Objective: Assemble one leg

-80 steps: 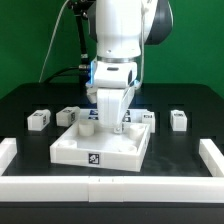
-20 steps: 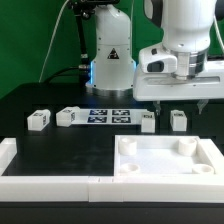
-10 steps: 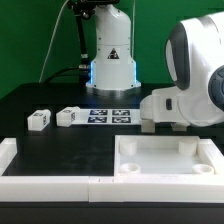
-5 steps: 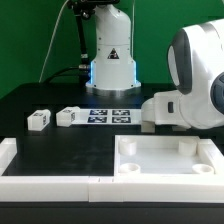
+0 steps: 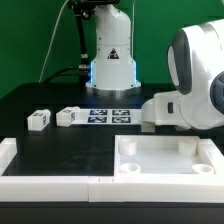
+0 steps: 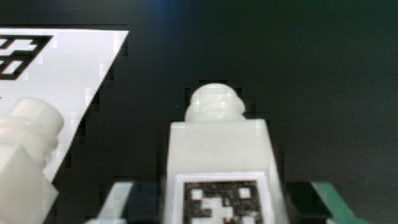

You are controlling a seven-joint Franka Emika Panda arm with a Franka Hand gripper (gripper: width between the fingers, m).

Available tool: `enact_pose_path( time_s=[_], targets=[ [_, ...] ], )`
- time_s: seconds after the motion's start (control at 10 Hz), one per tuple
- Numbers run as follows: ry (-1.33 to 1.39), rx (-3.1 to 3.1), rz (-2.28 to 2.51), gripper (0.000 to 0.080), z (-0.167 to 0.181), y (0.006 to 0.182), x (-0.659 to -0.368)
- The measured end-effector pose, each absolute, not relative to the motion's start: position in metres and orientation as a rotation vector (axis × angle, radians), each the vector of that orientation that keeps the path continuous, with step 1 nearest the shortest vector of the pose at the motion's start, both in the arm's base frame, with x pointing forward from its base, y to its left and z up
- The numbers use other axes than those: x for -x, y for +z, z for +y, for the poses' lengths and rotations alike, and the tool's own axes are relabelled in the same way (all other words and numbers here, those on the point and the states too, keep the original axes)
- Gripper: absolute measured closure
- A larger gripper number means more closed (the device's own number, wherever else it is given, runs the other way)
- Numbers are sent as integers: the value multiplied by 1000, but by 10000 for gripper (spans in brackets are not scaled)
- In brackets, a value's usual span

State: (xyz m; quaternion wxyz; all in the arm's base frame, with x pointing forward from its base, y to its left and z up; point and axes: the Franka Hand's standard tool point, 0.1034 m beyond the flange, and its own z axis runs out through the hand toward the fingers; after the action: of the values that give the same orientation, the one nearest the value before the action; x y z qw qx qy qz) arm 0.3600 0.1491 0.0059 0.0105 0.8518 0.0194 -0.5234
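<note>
**Desk:** Where is the leg?

**Photographer:** The leg (image 6: 217,150) is white, with a rounded peg at one end and a black-and-white tag on its facing side. It sits on the black table (image 6: 320,60) near the marker board (image 6: 54,55), clear of its edge. In the exterior view the arm (image 5: 195,85) covers it.

**Desk:** And the gripper?

**Photographer:** The gripper (image 6: 222,205) is spread around the leg. In the wrist view its fingers (image 6: 119,203) show one on each flank, with a dark strip of table between finger and plastic on both sides. It has hold of nothing.

**Desk:** What else lies around the marker board?

**Photographer:** A second leg (image 6: 27,145) sits nearer the marker board, apart from the first; whether it touches the board I cannot tell. In the exterior view a third leg (image 5: 68,116) sits just beside the board's end on the exterior view's left, and a fourth leg (image 5: 38,120) sits beyond it. The large white panel (image 5: 165,158), with round holes at its corners, lies in front of the marker board, toward the exterior view's right. It is just beside a white rail (image 5: 50,183). The robot's base (image 5: 110,60) rises just behind the marker board.
</note>
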Motion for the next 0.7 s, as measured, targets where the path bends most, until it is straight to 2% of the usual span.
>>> enact_pose_path(
  time_s=[0.5,0.7],
  targets=[
    [-1636,-2658,62,515,149,7,-361],
    [-1653,-2651,72,514,145,39,-375]
  ],
)
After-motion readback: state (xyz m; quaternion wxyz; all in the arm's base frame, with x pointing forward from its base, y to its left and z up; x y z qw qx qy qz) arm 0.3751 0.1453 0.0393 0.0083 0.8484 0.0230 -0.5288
